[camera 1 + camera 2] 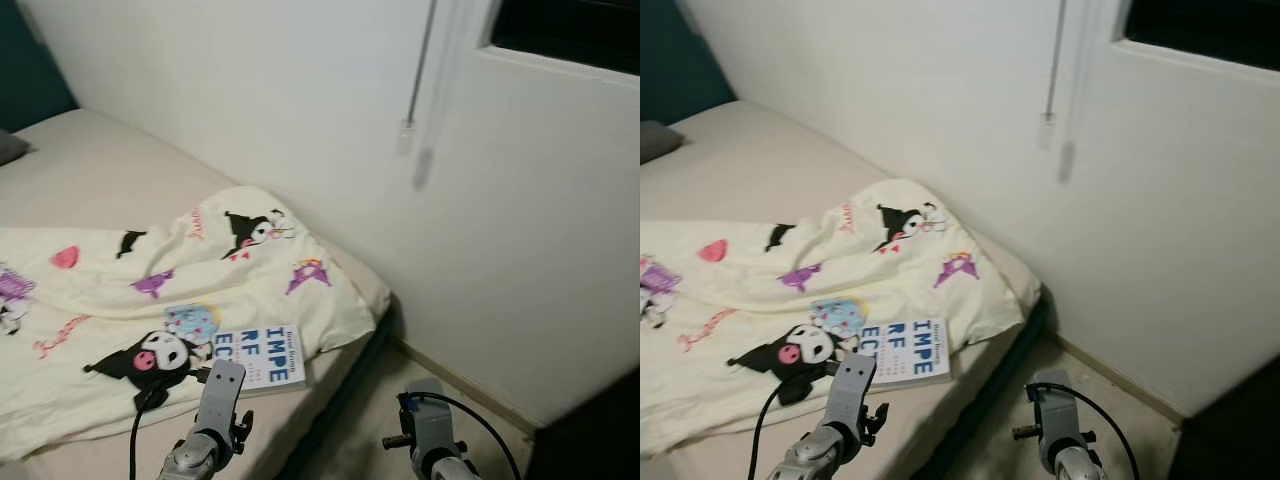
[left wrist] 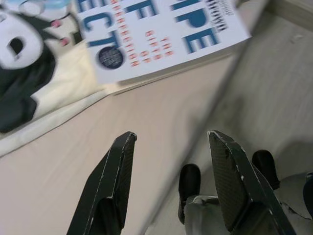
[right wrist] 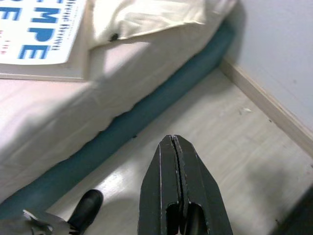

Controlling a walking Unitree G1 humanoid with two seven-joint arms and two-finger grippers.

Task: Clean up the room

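A white book [image 1: 268,358] with large blue letters lies near the foot corner of the bed, partly on a cream blanket [image 1: 150,290] printed with cartoon figures. In the left wrist view my left gripper [image 2: 173,147] hangs open above the bare mattress just short of the book [image 2: 161,36], with nothing between its fingers [image 2: 117,171]. My right gripper [image 3: 174,147] is shut and empty over the pale floor [image 3: 220,127] beside the bed. Both silver wrists, the left [image 1: 215,410] and the right [image 1: 430,430], show at the bottom of the head views.
The bed's dark teal base [image 3: 146,105] runs along the floor between mattress and wall. A white wall [image 1: 330,120] with a baseboard [image 1: 460,380] stands close behind, a blind wand [image 1: 415,70] hanging on it. A grey pillow [image 1: 655,140] lies at the far left.
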